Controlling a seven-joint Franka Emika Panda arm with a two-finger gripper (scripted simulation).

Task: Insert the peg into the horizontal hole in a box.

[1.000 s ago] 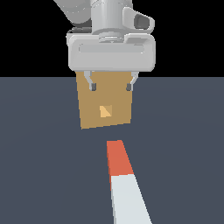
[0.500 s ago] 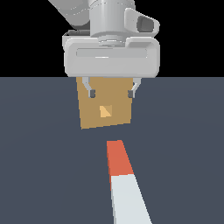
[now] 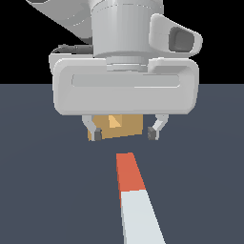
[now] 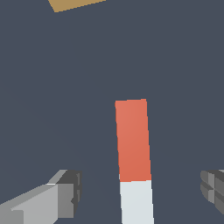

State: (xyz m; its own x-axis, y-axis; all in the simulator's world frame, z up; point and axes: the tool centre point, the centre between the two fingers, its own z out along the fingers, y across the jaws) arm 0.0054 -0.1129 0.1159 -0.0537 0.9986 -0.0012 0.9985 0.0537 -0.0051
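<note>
The peg (image 3: 135, 200) lies flat on the dark floor, its red-orange part toward the box and its white part toward the camera. It also shows in the wrist view (image 4: 132, 157). The tan box (image 3: 116, 127) stands beyond it, mostly hidden behind my gripper's body; its lighter hole (image 3: 113, 122) shows. In the wrist view only a corner of the box (image 4: 72, 4) shows. My gripper (image 3: 125, 132) is open and empty, hanging above the floor between the box and the peg's red end. One finger (image 4: 65, 197) shows on each side of the peg.
A dark grey-blue floor (image 3: 43, 190) runs under everything, with black background behind it. The arm's large grey hand body (image 3: 125, 90) fills the upper middle of the exterior view.
My gripper has come toward the camera and lower, from in front of the box to near the peg's red end. It now covers most of the box. The peg has not moved.
</note>
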